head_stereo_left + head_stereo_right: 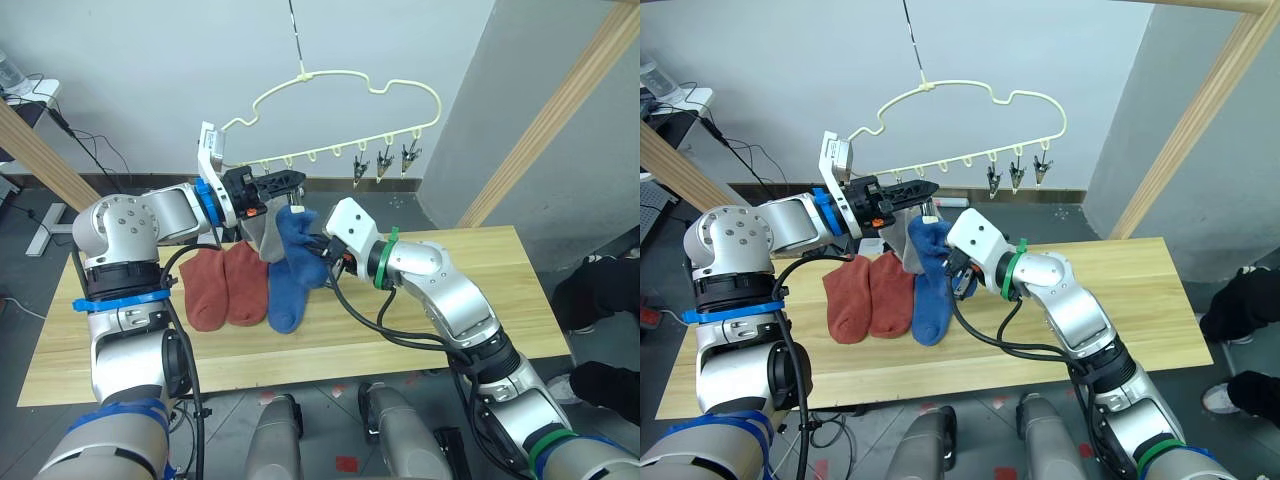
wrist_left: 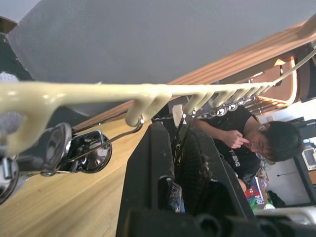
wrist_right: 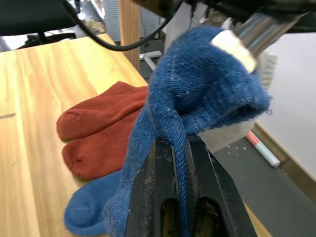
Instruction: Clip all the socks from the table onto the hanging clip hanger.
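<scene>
While the long wooden desk [image 1: 480, 270] carries two rust-red socks [image 1: 222, 285] side by side at its left-middle and a blue sock [image 1: 283, 295] just right of them, the pale yellow clip hanger [image 1: 340, 120] hangs above the far edge, three clips [image 1: 382, 160] bunched at its right end. Raised between both arms is a second blue sock [image 1: 930, 240], a light grey sock [image 1: 902, 245] hanging just behind it. To clip well, the cuff should probably be lifted squarely into an opened clip before release. The right claw [image 3: 180, 153] is pressed together, pinching the raised blue sock. The left claw [image 2: 180, 148] reaches up at the hanger's rail, fingers slightly parted around a clip.
</scene>
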`<control>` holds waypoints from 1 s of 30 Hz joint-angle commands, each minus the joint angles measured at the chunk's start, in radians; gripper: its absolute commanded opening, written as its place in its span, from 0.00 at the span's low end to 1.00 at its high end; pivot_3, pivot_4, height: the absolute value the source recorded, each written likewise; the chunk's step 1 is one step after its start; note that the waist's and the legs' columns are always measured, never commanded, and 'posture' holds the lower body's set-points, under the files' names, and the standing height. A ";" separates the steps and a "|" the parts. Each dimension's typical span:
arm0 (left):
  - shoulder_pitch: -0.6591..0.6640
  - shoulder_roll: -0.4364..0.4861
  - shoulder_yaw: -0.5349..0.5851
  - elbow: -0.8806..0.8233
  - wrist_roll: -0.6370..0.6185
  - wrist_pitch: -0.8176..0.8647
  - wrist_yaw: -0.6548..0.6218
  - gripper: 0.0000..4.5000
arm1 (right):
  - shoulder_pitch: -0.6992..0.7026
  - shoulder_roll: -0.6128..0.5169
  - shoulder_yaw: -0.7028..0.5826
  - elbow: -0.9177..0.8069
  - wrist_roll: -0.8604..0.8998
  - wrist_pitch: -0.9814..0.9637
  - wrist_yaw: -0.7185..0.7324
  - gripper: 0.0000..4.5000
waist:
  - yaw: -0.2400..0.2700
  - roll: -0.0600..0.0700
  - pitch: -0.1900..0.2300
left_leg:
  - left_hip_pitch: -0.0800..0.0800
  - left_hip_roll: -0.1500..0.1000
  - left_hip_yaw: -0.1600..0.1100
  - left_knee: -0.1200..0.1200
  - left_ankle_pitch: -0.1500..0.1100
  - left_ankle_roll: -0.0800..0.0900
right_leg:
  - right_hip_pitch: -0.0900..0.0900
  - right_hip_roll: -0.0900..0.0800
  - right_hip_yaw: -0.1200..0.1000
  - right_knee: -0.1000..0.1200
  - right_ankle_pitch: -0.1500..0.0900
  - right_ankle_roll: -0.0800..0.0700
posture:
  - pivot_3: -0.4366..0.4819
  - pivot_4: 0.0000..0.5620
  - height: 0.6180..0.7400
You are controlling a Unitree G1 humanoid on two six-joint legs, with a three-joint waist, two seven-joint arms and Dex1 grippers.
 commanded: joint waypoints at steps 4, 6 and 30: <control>0.016 0.017 -0.025 -0.046 -0.016 -0.008 -0.059 0.39 | -0.023 -0.001 -0.032 -0.027 0.025 -0.012 -0.004 0.00 | 0.000 0.000 0.000 | 0.000 0.000 0.000 0.000 0.000 0.000 | 0.000 0.000 0.000 0.000 0.000 0.000 | 0.44 0.46 1.00; 0.016 0.018 -0.030 -0.041 -0.005 -0.020 -0.059 0.53 | -0.026 0.001 -0.031 -0.021 0.025 -0.014 -0.007 0.00 | 0.000 0.000 0.000 | 0.000 0.000 0.000 0.000 0.000 0.000 | 0.000 0.000 0.000 0.000 0.000 0.000 | 0.44 0.45 1.00; 0.345 0.165 -0.045 -0.478 0.038 -0.210 -0.088 1.00 | 0.126 -0.160 -0.181 -0.204 0.135 0.148 0.009 0.99 | 0.009 0.000 0.000 | -0.001 0.000 0.001 0.000 0.000 0.000 | -0.001 0.000 0.001 -0.001 0.000 0.000 | 0.47 0.52 1.00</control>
